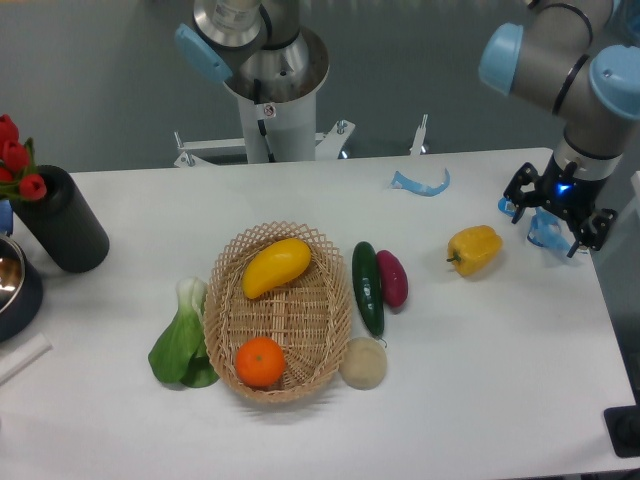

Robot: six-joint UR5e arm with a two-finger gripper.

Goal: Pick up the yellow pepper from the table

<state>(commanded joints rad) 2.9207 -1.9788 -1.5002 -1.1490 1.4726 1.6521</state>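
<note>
The yellow pepper [475, 249] lies on its side on the white table [480, 380], right of centre, its short stem pointing left. It is glossy, lobed and touches nothing else. My gripper [556, 218] hangs near the table's right edge, about a pepper's width to the right of the pepper and slightly farther back. Its dark fingers [517, 192] are spread, so it is open with nothing held between them. A light blue plastic scrap [545, 233] shows just below the gripper; whether it touches the fingers I cannot tell.
A wicker basket [225, 330] in the middle holds a long yellow fruit [276, 266] and an orange [260, 361]. A cucumber [367, 287], a purple eggplant [391, 278] and a beige disc [363, 363] lie between basket and pepper. A bok choy [182, 340], a black vase [60, 220] and another blue scrap [420, 184] are also on the table.
</note>
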